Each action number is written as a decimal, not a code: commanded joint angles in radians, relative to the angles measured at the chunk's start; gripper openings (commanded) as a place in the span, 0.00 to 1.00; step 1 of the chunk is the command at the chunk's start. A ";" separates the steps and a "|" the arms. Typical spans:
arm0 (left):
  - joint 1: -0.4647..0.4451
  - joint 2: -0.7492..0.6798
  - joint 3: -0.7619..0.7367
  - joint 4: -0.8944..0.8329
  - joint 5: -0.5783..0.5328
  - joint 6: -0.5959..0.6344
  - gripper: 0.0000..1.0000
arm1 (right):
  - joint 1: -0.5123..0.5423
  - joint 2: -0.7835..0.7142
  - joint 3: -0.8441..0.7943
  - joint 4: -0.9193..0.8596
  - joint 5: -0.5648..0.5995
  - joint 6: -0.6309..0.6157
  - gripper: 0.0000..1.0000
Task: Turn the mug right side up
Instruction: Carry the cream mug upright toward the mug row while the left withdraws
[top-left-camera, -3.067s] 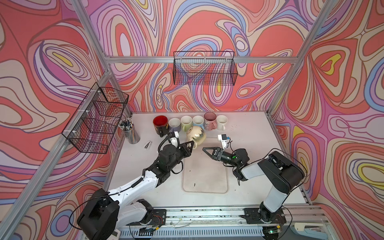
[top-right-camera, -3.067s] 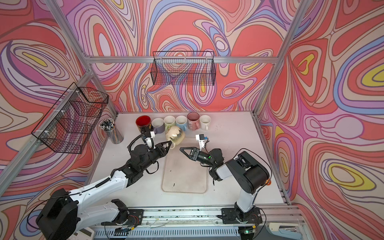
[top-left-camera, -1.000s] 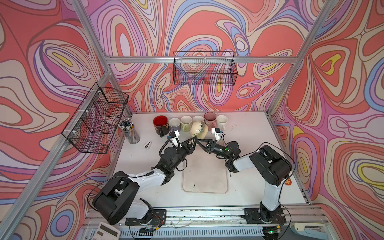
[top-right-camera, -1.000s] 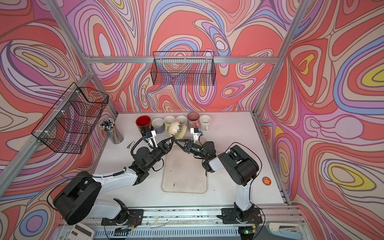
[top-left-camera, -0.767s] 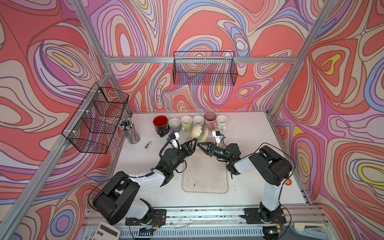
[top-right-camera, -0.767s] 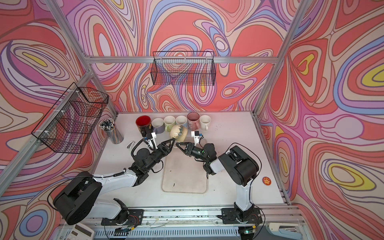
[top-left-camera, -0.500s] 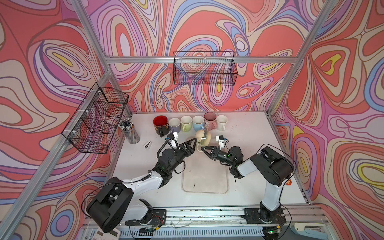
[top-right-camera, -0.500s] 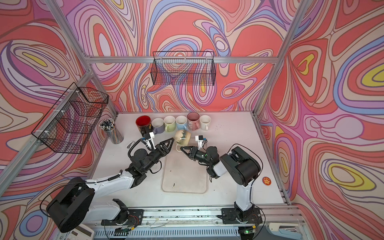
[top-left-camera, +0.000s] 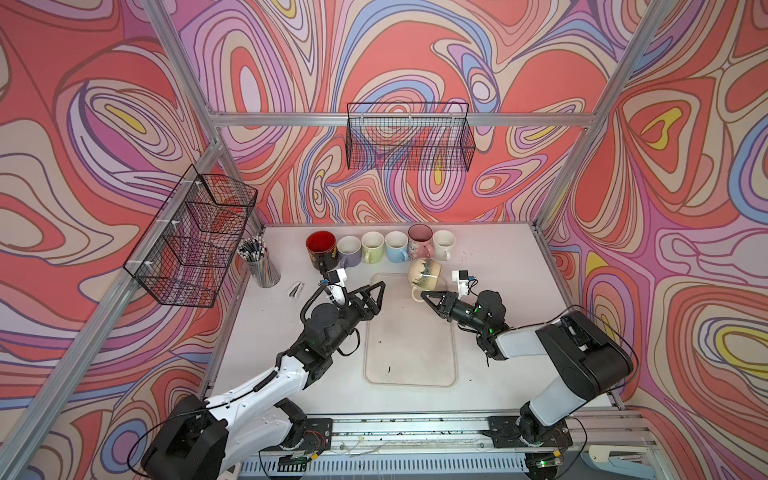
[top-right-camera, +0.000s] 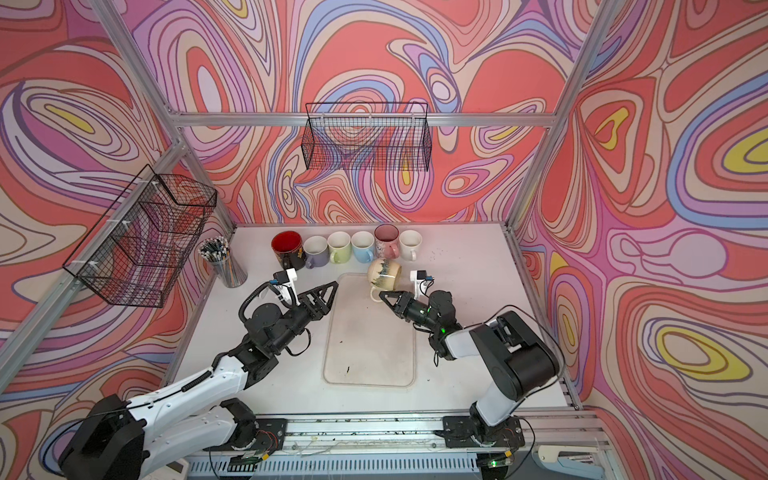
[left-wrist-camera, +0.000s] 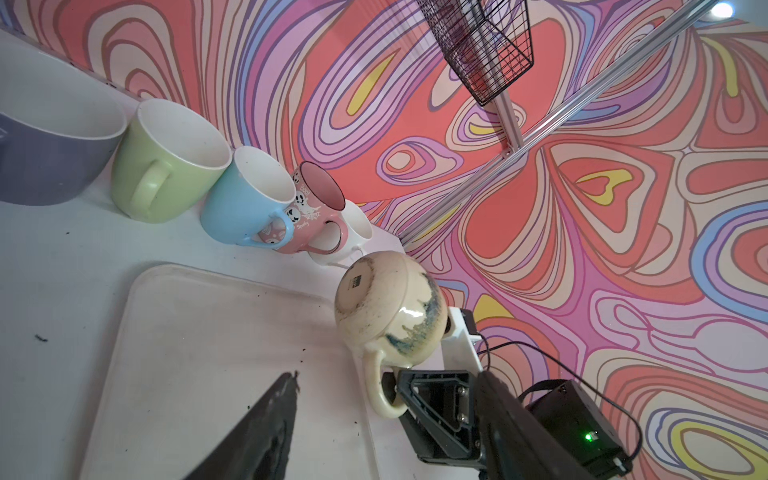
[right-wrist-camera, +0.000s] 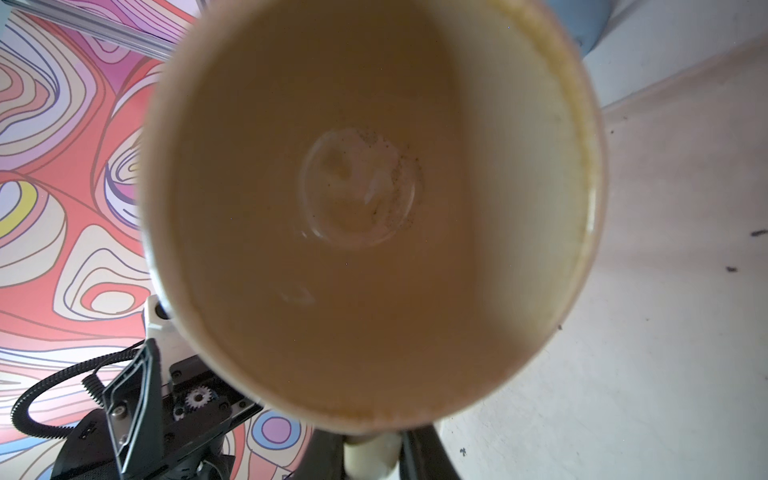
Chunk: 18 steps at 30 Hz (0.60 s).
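Mug (top-left-camera: 424, 272), cream with blue streaks, hangs tilted on its side at the far right corner of the tray (top-left-camera: 409, 353), just in front of the row of cups (top-left-camera: 380, 247) at the back. Its base is turned toward the left gripper (top-left-camera: 376, 296) and its mouth away from it. The right gripper (top-left-camera: 424, 296) is clamped on the handle (left-wrist-camera: 376, 386). The left gripper has its jaws spread wide, holds nothing, and sits near the tray's far left corner, apart from the mug
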 joint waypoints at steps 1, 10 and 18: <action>-0.002 -0.038 -0.016 -0.062 -0.020 0.032 0.71 | -0.025 -0.089 0.011 -0.101 0.041 -0.111 0.00; -0.002 -0.139 -0.023 -0.177 -0.034 0.075 0.71 | -0.126 -0.221 0.050 -0.412 0.040 -0.197 0.00; -0.002 -0.211 -0.043 -0.248 -0.045 0.088 0.70 | -0.228 -0.228 0.076 -0.527 -0.009 -0.226 0.00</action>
